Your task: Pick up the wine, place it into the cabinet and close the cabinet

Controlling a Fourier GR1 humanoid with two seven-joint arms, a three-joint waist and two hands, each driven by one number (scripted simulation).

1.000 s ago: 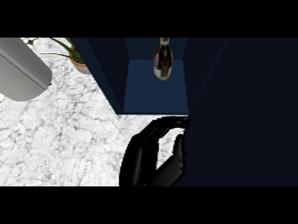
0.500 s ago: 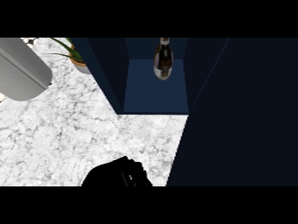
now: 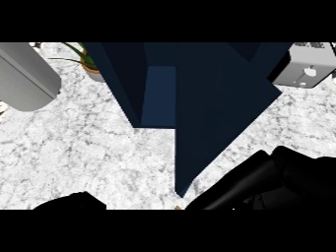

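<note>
— Where's the wine?
— It's out of sight. The cabinet (image 3: 127, 83) door (image 3: 214, 123) stands half across the opening.
— And the hands?
— The right hand (image 3: 272, 179) is just beside the door, and the left hand (image 3: 72, 201) is at the desk's (image 3: 76, 147) near edge. I can't tell whether they're open or closed.

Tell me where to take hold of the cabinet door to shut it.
Take the cabinet door by its free edge, the narrow tip nearest the robot, coming from the right, where the right hand is. The door stands partly swung with its outer face toward that side. Only a bit of the handle shows, just below that tip.
</note>
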